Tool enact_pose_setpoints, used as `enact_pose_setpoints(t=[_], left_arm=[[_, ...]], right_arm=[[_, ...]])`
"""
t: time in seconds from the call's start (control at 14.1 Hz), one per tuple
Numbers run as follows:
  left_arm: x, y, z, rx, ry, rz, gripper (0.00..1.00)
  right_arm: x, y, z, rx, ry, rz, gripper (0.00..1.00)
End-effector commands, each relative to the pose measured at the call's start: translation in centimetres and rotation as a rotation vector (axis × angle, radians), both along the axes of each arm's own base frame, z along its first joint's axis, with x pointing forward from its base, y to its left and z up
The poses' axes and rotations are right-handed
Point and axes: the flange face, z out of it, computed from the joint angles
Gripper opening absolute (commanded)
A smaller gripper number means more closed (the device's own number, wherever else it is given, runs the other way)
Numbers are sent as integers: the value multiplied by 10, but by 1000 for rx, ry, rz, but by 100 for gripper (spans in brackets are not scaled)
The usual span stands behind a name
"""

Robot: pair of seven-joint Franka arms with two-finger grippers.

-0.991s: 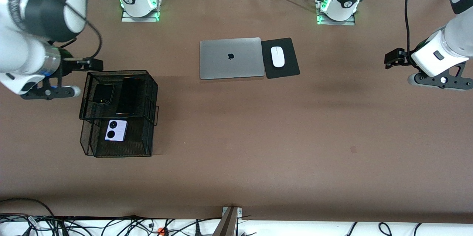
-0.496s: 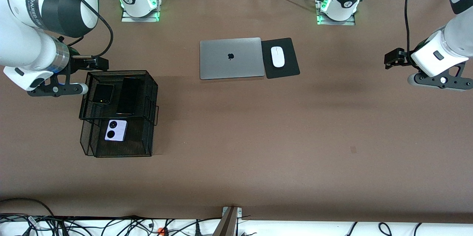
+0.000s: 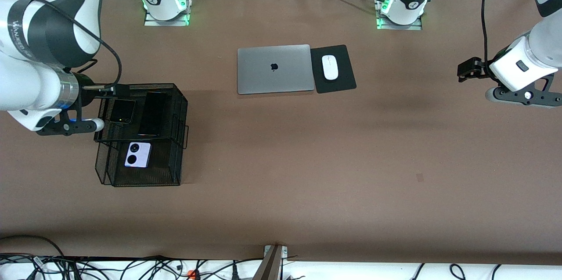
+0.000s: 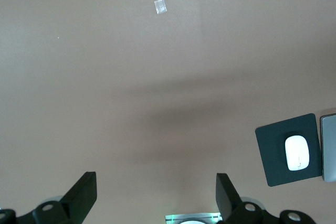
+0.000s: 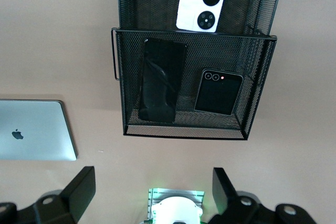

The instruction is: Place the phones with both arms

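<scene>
A black mesh two-tier tray (image 3: 181, 115) stands at the right arm's end of the table. On its upper tier the small dark grey flip phone (image 3: 122, 111) lies beside the long black slab phone (image 3: 153, 113). The lavender-white phone (image 3: 138, 154) with two black circles lies on the lower tier, nearer the front camera. The right wrist view looks down on the flip phone (image 5: 218, 91), the slab (image 5: 162, 80) and the lavender-white phone (image 5: 201, 3). My right gripper (image 3: 115, 89) hangs open and empty over the upper tier's rim; its fingers (image 5: 80, 188) hold nothing. My left gripper (image 3: 467, 70) waits open over bare table.
A shut silver laptop (image 3: 274, 69) lies mid-table beside a black mouse pad (image 3: 344, 81) with a white mouse (image 3: 329, 67). Both arm bases stand along the edge farthest from the front camera. A small tape mark (image 3: 420, 177) sits on the table. Cables run along the nearest edge.
The right arm has shifted only slightly, its gripper still high by the upper tier's rim. The left arm has barely moved. The phones lie as before.
</scene>
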Motion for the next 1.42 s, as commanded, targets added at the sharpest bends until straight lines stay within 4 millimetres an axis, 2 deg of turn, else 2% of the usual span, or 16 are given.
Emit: enact_pose_setpoints(t=[0.0,0.14,0.21,0.42,0.57,1.35], left_arm=[[0,2,3,-5,-9,-10,100],[1,2,3,-4,-10,-11,100],[1,2,3,-4,-9,-11,100],[1,2,3,-4,-9,-11,100],[1,2,3,-4,-9,-11,100],[1,2,3,-4,-8,-13,100]], right_arm=[[-6,-6,22,23,-7,5,98],[-10,3,31,-5,-34,35,98],[-11,0,30,-3,-36,39,98],[-26,-25,27,34,-71,14,98],[-36,-32,23,52,-108,5,98],[-27,-46,26,60,-172,-46,99]])
